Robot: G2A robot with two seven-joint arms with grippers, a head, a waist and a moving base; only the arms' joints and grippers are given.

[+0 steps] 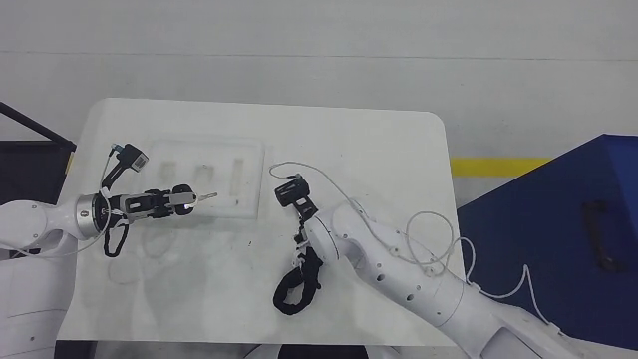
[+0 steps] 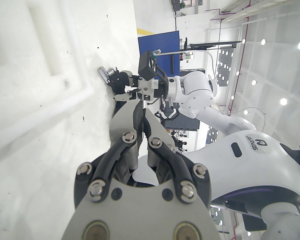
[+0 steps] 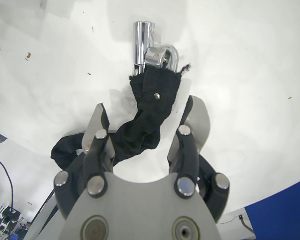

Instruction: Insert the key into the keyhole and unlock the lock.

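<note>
Clamp the spread right hand (image 3: 147,108) on the lock (image 3: 143,44) sleeve (image 3: 155,93) first, then aim the key (image 1: 207,197), pinched in the left hand (image 2: 141,112), squarely along the cylinder.

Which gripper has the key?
The left gripper, shut on the key by the foam tray. The right gripper is open, its fingers either side of the black sleeve on the lock.

- Left gripper (image 2: 140,107), fingers pressed together on a thin key (image 2: 142,100).
- Mid-frame, right gripper (image 2: 113,88) beside chrome lock (image 2: 103,74) on white tabletop (image 2: 52,156).
- Foam tray (image 2: 27,51) nearby.
</note>
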